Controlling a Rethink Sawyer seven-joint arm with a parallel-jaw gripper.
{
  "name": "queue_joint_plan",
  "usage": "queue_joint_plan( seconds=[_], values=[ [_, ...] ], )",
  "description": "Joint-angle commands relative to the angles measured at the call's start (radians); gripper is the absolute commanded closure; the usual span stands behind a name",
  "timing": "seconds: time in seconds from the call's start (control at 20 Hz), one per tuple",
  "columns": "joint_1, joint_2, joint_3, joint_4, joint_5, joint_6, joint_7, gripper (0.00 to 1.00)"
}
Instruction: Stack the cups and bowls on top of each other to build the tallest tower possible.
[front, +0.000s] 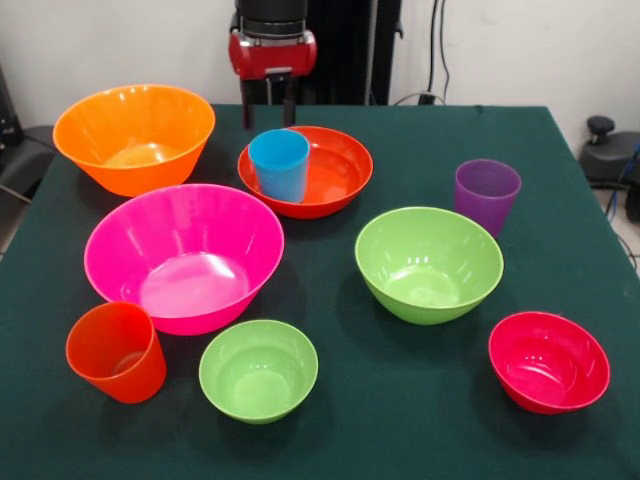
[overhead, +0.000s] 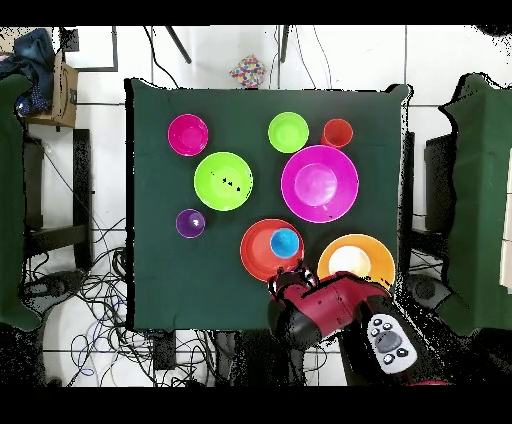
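A blue cup (front: 279, 165) (overhead: 285, 243) stands upright inside the shallow red-orange bowl (front: 335, 175) (overhead: 258, 252), the only pile on the table. My gripper (front: 268, 108) (overhead: 279, 284) hangs open and holds nothing, just behind that bowl and above the table's far edge. Standing singly on the green cloth are the large orange bowl (front: 135, 135) (overhead: 355, 260), large pink bowl (front: 185, 255) (overhead: 320, 183), medium green bowl (front: 428, 262) (overhead: 223, 181), small green bowl (front: 258, 370) (overhead: 288, 132), crimson bowl (front: 548, 360) (overhead: 188, 134), orange cup (front: 115, 352) (overhead: 338, 132) and purple cup (front: 487, 195) (overhead: 190, 222).
The green-covered table (front: 400, 420) (overhead: 160, 280) fills the view. Cables lie on the floor beside it in the overhead view. A black stand (front: 600, 140) sits off the table's right edge in the front view.
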Motion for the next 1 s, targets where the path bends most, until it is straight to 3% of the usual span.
queue_joint_plan(
  seconds=[0.05, 0.55, 0.8, 1.0],
  values=[
    [0.072, 0.051, 0.068, -0.101, -0.017, 0.06, 0.0, 0.0],
    [0.065, 0.047, 0.09, -0.091, 0.007, 0.067, -0.002, 0.0],
    [-0.028, -0.031, 0.205, 0.007, 0.072, 0.139, -0.078, 0.0],
    [-0.045, -0.045, 0.223, 0.027, 0.075, 0.15, -0.088, 0.0]
  ],
)
